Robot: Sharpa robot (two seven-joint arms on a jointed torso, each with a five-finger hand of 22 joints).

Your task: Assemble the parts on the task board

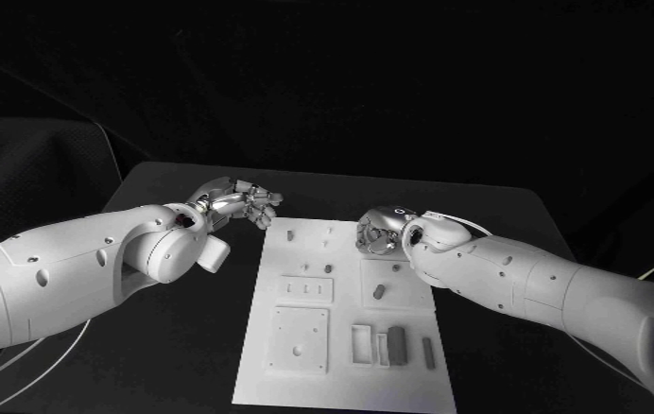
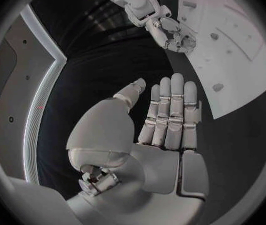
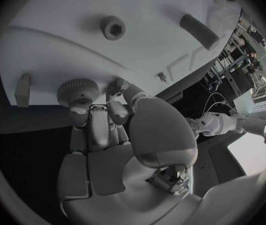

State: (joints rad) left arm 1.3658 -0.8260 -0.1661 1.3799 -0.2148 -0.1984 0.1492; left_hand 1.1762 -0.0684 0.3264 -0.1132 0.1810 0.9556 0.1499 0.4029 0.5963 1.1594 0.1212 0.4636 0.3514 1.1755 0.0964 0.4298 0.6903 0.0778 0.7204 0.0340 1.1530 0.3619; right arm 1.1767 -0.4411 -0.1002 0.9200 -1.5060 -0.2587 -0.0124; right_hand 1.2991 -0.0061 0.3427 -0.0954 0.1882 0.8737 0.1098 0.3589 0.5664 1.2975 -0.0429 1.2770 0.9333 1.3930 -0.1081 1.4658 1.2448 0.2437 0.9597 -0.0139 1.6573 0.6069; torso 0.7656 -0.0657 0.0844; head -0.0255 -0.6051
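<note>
Up top, the head camera looks steeply down from above the near edge of the black table [image 1: 178,182], taking in the whole white task board [image 1: 348,315] with both arms reaching in from the sides. The left wrist camera sits behind the left hand [image 2: 167,120] beside the board, facing across the dark table toward the board's edge and the right hand [image 2: 170,32]. The right wrist camera rides behind the right hand [image 3: 117,130], very close to the board's far end, the surface all three views share.

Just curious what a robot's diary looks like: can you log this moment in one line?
left robot hand: open, beside task board | right robot hand: fingers on round knurled part | assembly: underway
</note>
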